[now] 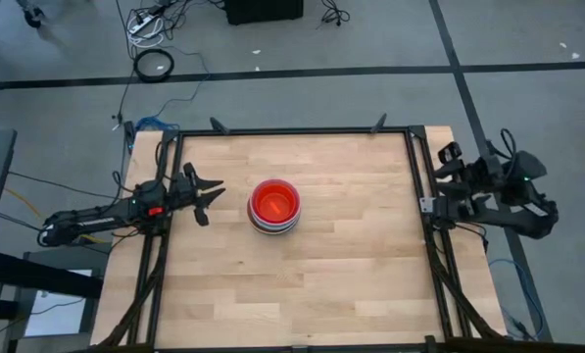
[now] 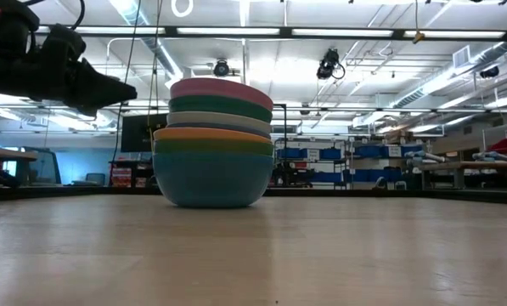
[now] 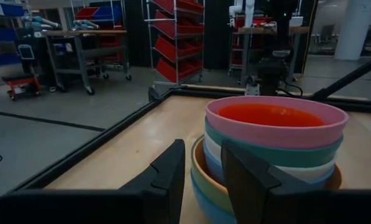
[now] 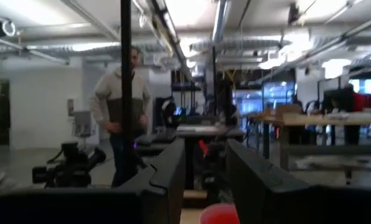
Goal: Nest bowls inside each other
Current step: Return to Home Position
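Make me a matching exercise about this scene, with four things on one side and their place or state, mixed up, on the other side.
Column A
1. pink bowl
2. blue bowl
3. left hand
4. right hand

Column B
a. open, above the right edge of the table, far from the bowls
b. lowest in the stack, resting on the table
c. open and empty, over the table, close to the left of the stack
d. highest rim seen from the side, with orange-red inside it

Pairs: 1-d, 2-b, 3-c, 4-a
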